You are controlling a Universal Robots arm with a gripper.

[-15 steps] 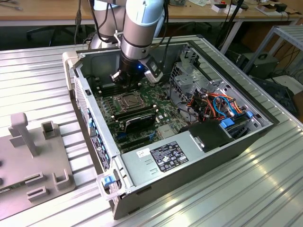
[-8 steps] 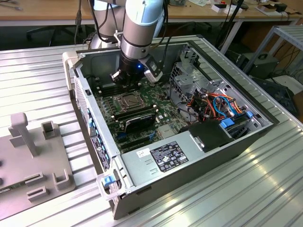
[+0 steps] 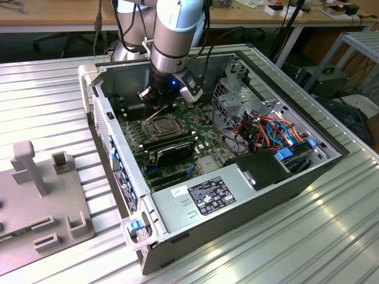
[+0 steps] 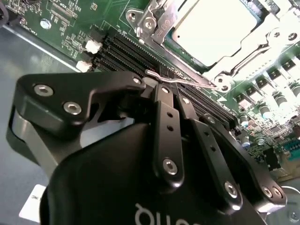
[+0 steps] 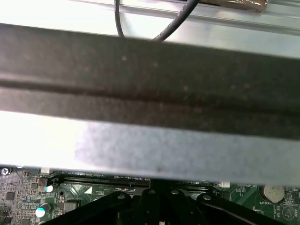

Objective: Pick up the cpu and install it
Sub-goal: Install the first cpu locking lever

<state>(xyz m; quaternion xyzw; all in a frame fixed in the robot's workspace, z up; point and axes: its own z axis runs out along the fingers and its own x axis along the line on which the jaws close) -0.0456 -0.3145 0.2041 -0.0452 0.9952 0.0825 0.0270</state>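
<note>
One gripper (image 3: 161, 107) hangs inside the open computer case (image 3: 260, 195), just above the socket (image 3: 160, 125) on the motherboard (image 3: 204, 145); its fingers (image 4: 165, 101) are drawn together with nothing between them; the cpu (image 4: 213, 30) lies flat in the socket, silver top up, under the metal frame; the latch lever (image 4: 180, 80) juts out beside the socket, close to the fingertips; empty memory slots (image 3: 172, 145) lie just beside the socket.

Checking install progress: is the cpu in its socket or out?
In: the cpu lies flat inside the socket frame, beyond the gripper.
</note>
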